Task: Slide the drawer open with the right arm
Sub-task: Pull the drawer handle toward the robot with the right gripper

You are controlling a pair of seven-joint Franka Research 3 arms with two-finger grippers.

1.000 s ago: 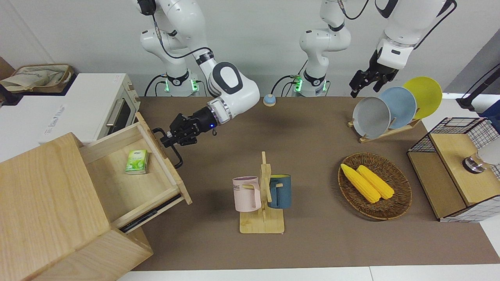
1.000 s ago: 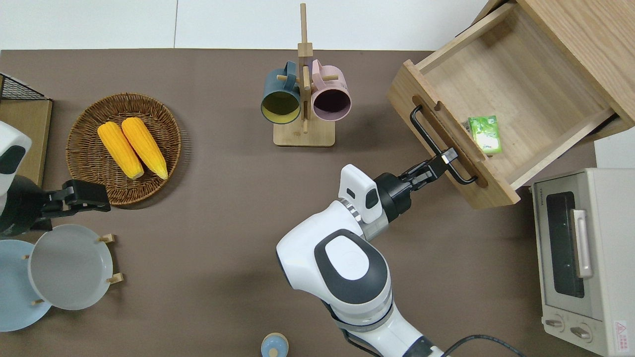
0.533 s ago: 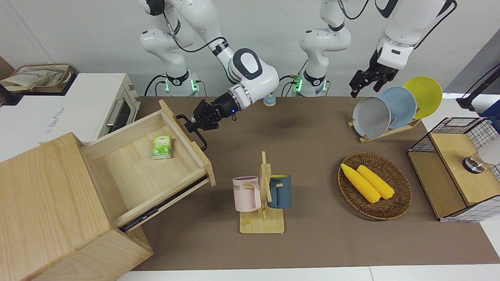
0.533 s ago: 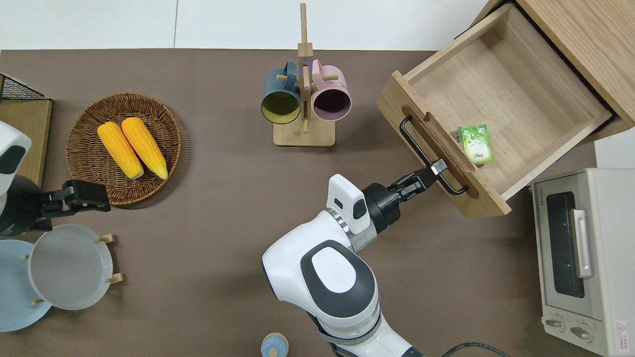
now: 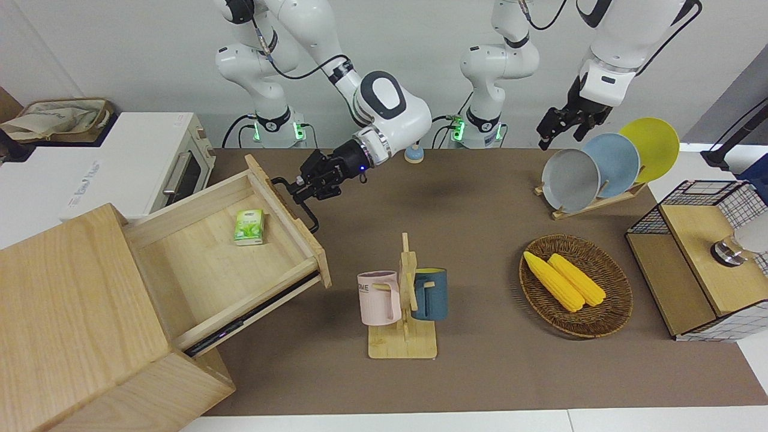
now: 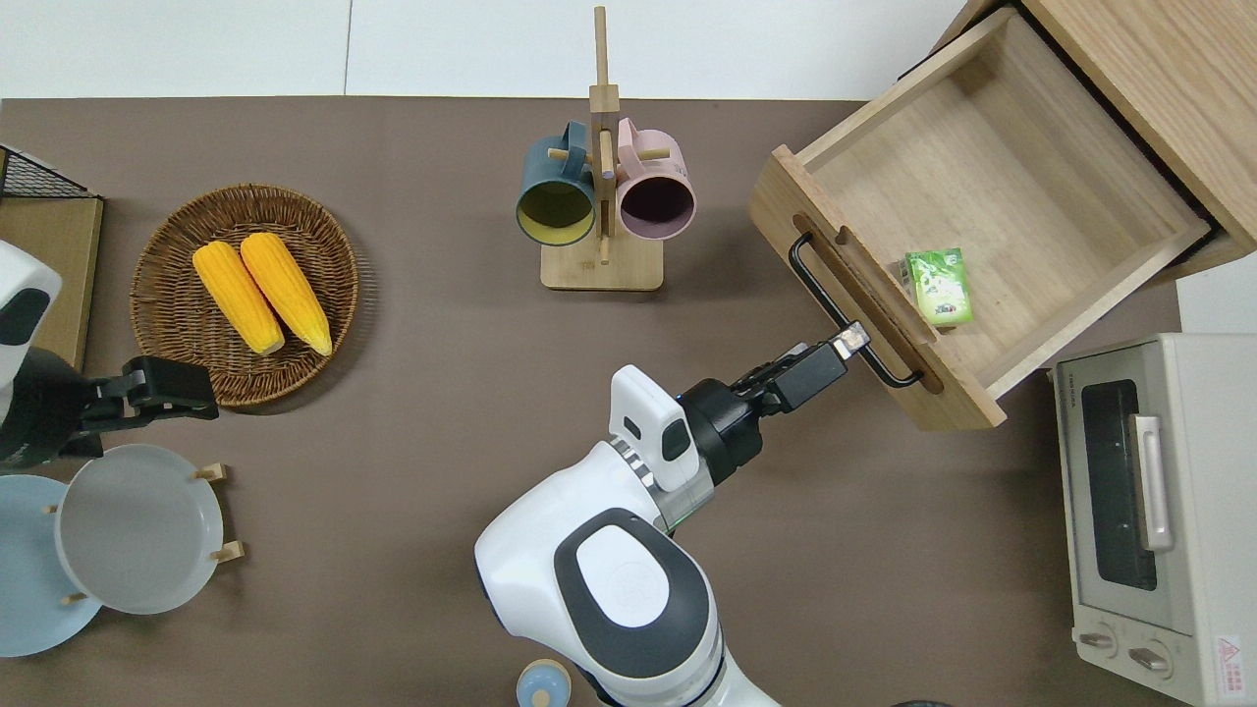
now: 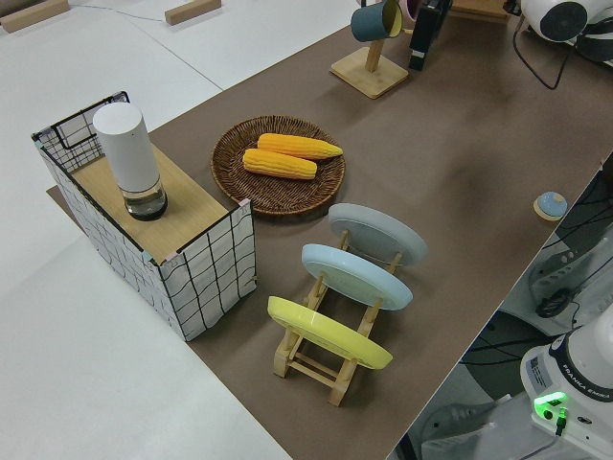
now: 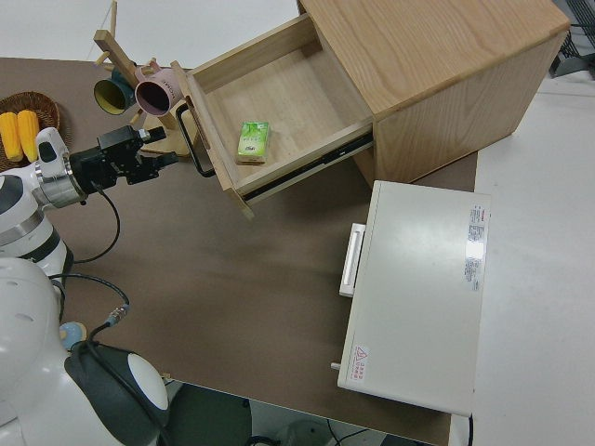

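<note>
The light-wood drawer (image 6: 1002, 187) stands pulled far out of the big pale wooden box (image 5: 66, 300), at an angle to the table's edge. A small green packet (image 6: 939, 286) lies inside it near the front panel. The black loop handle (image 6: 820, 290) is on its front. My right gripper (image 6: 852, 339) is open at the handle's end nearer the robots, its fingertips just off the bar; it also shows in the front view (image 5: 292, 189) and the right side view (image 8: 165, 147). My left arm (image 5: 606, 78) is parked.
A white toaster oven (image 6: 1149, 511) stands beside the drawer, nearer the robots. A mug rack (image 6: 601, 211) with a blue and a pink mug stands mid-table. A basket with corn (image 6: 245, 290), a plate rack (image 6: 137, 525) and a wire-and-wood rack (image 5: 696, 258) are toward the left arm's end.
My right gripper pulled the drawer farther out, then let go of the handle and drew back a little toward the robots. The drawer has stayed still over the last half second.
</note>
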